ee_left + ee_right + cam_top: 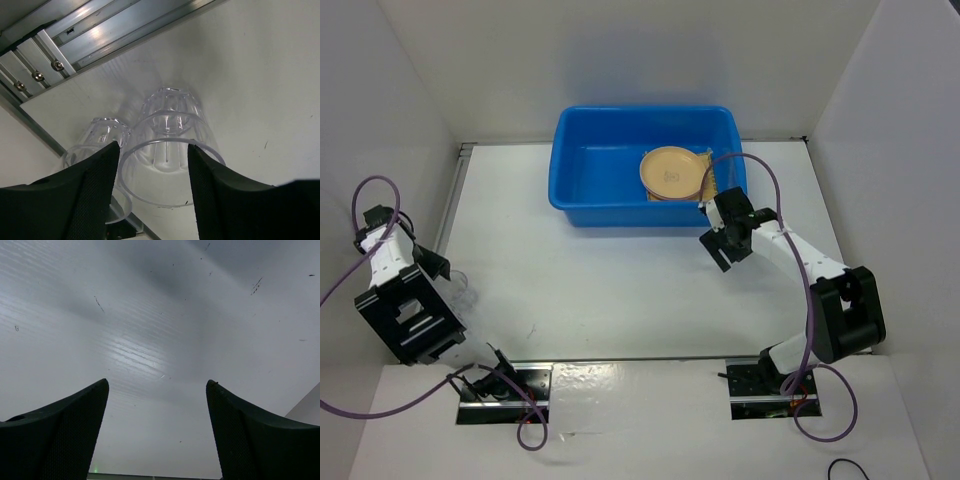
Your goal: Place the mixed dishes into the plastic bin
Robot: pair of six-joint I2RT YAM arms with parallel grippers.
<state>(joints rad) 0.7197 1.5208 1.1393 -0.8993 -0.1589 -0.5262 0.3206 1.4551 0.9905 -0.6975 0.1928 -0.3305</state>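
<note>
Tabletop (260, 75): clear cup (167, 165) between left claw (152, 147) fingers

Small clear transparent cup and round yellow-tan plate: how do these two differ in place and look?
The small clear transparent cup is on the white table, outside the large blue plastic bin; the round yellow-tan plate lies inside that bin. The cup is see-through; the plate is opaque. Both are round.
</note>
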